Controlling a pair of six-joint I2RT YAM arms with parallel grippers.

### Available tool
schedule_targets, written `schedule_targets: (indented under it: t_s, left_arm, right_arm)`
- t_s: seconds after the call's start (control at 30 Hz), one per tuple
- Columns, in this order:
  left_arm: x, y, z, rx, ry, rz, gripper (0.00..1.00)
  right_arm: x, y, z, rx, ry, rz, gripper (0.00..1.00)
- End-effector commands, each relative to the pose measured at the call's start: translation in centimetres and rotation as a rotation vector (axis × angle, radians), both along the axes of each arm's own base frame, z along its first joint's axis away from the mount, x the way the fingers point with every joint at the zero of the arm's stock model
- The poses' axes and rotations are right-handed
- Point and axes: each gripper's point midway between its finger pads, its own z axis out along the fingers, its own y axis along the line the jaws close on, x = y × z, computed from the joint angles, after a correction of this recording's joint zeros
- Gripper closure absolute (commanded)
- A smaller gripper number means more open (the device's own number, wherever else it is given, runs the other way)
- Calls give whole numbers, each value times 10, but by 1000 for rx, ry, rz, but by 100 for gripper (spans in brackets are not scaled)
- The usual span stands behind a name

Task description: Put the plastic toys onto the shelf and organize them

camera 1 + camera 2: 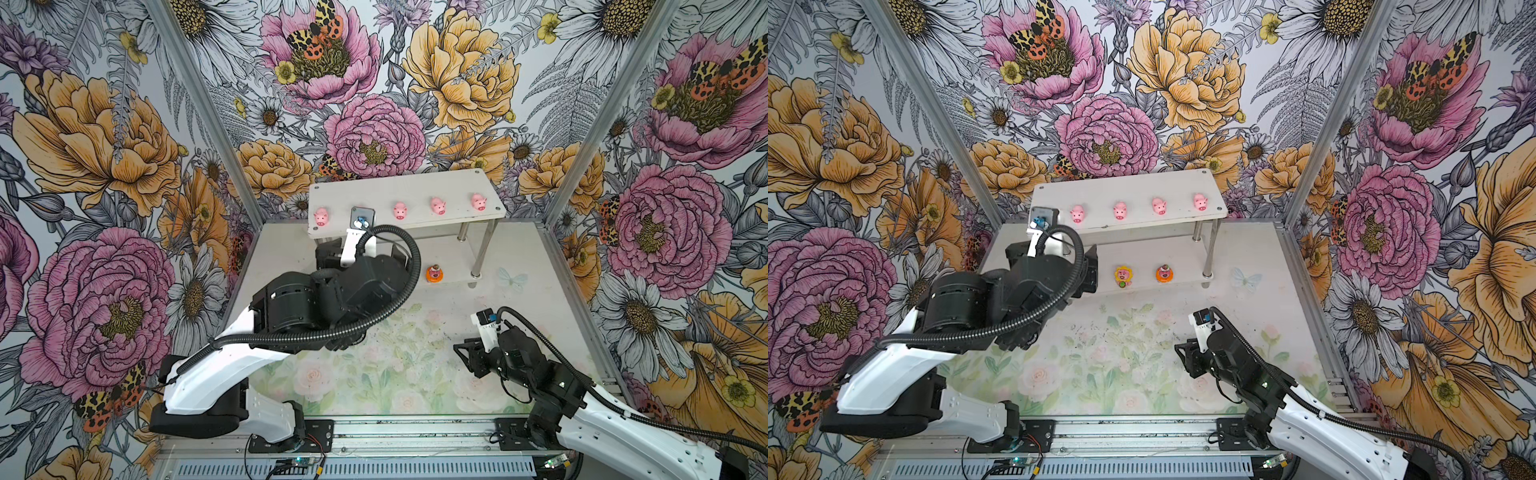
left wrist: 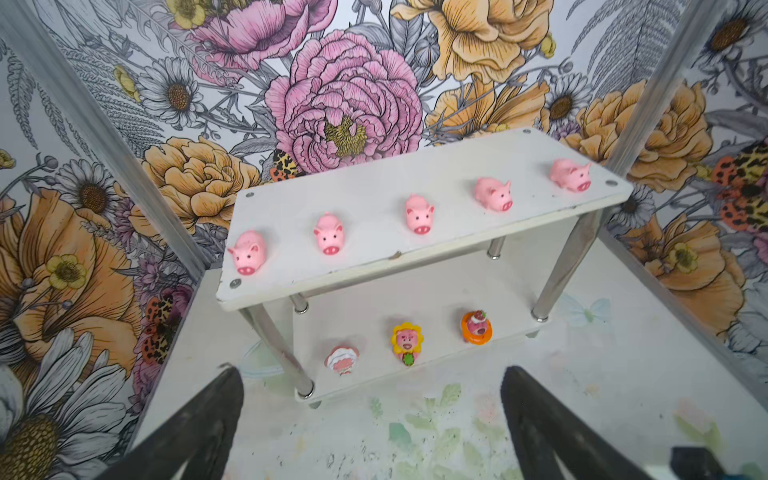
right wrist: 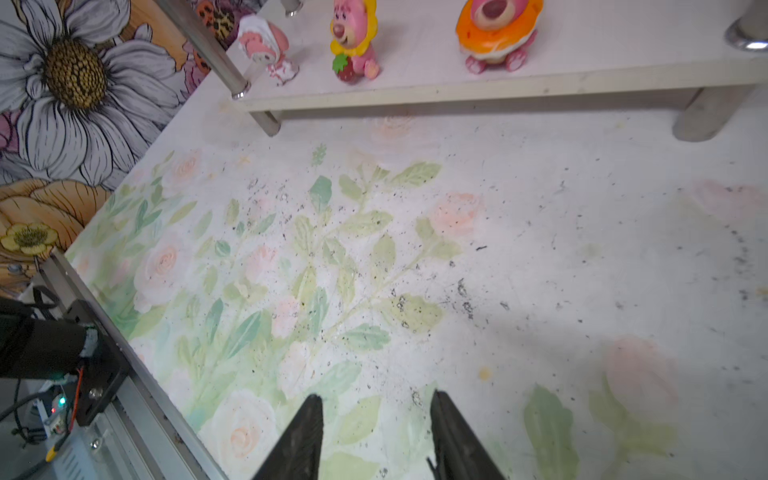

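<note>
The white two-tier shelf (image 2: 374, 178) stands at the back of the table. Several tiny pink pigs (image 2: 419, 216) sit in a row along its top tier, snouts facing forward. On the lower tier stand a white-hooded figure (image 2: 343, 359), which looks tilted, a yellow sunflower figure (image 2: 406, 343) and an orange figure (image 2: 476, 328). My left gripper (image 2: 372, 374) hangs open and wide in front of the shelf's left end, nothing between its fingers. My right gripper (image 3: 376, 397) is open over the table's right front, holding nothing. In both top views the left wrist hides part of the shelf.
Floral wall panels and slanted metal posts (image 1: 195, 108) close in the sides and back. The table (image 1: 374, 374) bears a faded rose print. A metal rail with cables (image 1: 374, 432) runs along the front edge.
</note>
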Motion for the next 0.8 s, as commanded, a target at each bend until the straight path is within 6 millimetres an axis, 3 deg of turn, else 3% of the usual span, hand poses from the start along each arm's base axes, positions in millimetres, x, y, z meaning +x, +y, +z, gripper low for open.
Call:
schedule_targets:
  t_s: [0.0, 0.2, 0.27, 0.3, 0.33, 0.4, 0.47, 0.6, 0.7, 0.77]
  left_arm:
    - [-12, 40, -11, -82, -120, 111, 1]
    - [-28, 109, -69, -275, -223, 145, 1]
    - [-31, 127, -85, -316, -258, 144, 1]
    - [-32, 139, -92, -347, -274, 149, 1]
    - [-32, 147, -99, -360, -289, 155, 1]
    - [-33, 165, -113, -364, -345, 178, 1]
    - [-35, 179, -122, -338, -404, 201, 1]
    - [-36, 203, -142, -222, -421, 320, 1]
    - [-38, 228, -147, -174, -439, 495, 1]
    - [-38, 233, -148, -129, -447, 572, 1]
  right_arm:
    - [17, -28, 31, -74, -112, -132, 0]
    - [39, -64, 52, -178, -231, -332, 4]
    - [44, -71, 60, -199, -253, -379, 10]
    - [47, -76, 63, -215, -269, -415, 8]
    - [51, -83, 66, -238, -291, -462, 0]
    - [60, -99, 69, -327, -355, -549, 0]
    - [69, -101, 71, -411, -429, -558, 0]
    - [89, -114, 62, -545, -496, -623, 0]
    - [109, -125, 41, -583, -509, -663, 0]
    - [122, -137, 26, -606, -459, -682, 0]
